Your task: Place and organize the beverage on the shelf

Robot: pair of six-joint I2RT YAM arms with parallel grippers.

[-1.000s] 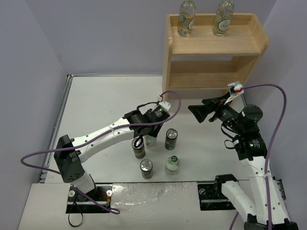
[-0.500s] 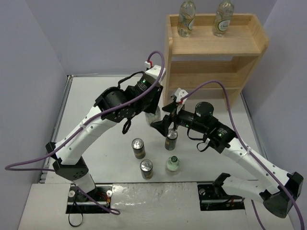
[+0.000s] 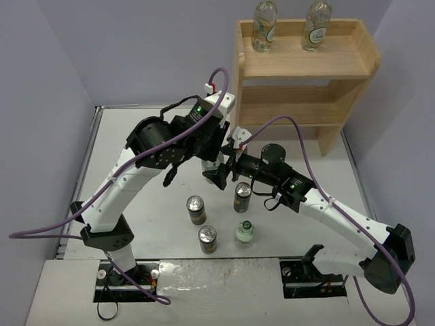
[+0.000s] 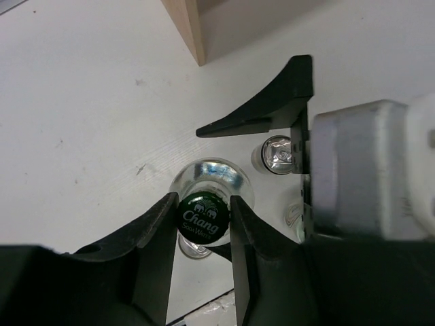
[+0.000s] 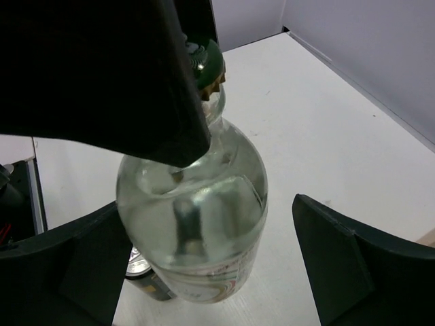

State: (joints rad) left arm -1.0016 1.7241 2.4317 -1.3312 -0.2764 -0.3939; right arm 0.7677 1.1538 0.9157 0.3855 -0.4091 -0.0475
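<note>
My left gripper (image 3: 213,153) is shut on the dark cap (image 4: 204,216) of a clear bottle (image 3: 213,165) and holds it upright above the table. My right gripper (image 3: 221,175) is open, with one finger on each side of that bottle's body (image 5: 194,224). The right finger (image 5: 340,258) stands clear of the glass. Two more bottles (image 3: 264,27) (image 3: 317,26) stand on the top tier of the wooden shelf (image 3: 353,64). On the table stand three dark cans (image 3: 242,197) (image 3: 196,210) (image 3: 208,239) and one bottle (image 3: 245,233).
The shelf's lower tier (image 3: 292,102) shows nothing on it. The shelf's leg (image 4: 187,27) stands just beyond the held bottle. Grey walls close the table on the left, back and right. The cans stand directly below and in front of both grippers.
My left gripper has lifted the bottle out of the group and carried it back toward the shelf. My right arm has swung in from the right, open around the bottle's body.
</note>
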